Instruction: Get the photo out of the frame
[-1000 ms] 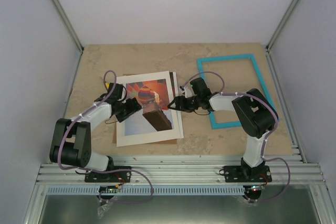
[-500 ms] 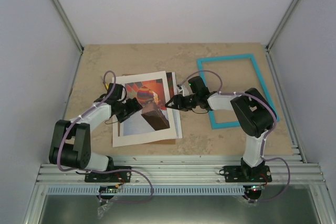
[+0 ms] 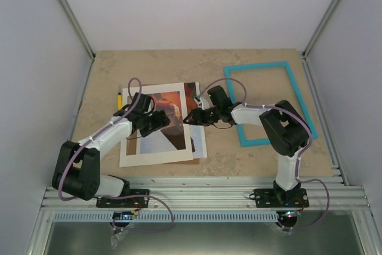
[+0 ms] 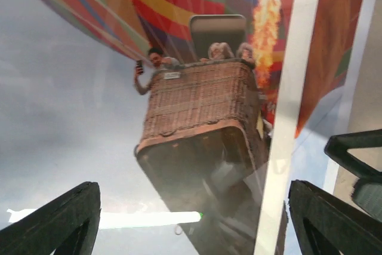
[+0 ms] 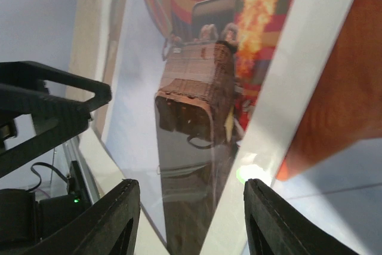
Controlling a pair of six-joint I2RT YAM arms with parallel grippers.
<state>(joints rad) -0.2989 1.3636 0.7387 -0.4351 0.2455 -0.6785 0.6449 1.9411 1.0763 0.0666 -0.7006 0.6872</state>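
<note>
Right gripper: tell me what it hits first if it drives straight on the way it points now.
Probably the photo, near the balloon's brown basket, beside the white strip: the right gripper tilts down over it, jaws apart. Depth is hard to judge.

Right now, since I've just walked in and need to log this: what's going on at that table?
Two robot arms are working over loose sheets at mid-table. The turquoise frame lies empty to the right, apart from them. The hot-air balloon photo lies among them with white paper. The left gripper hangs open over the photo's basket; the right gripper, jaws apart, is near its right edge. Neither appears to hold anything.
</note>
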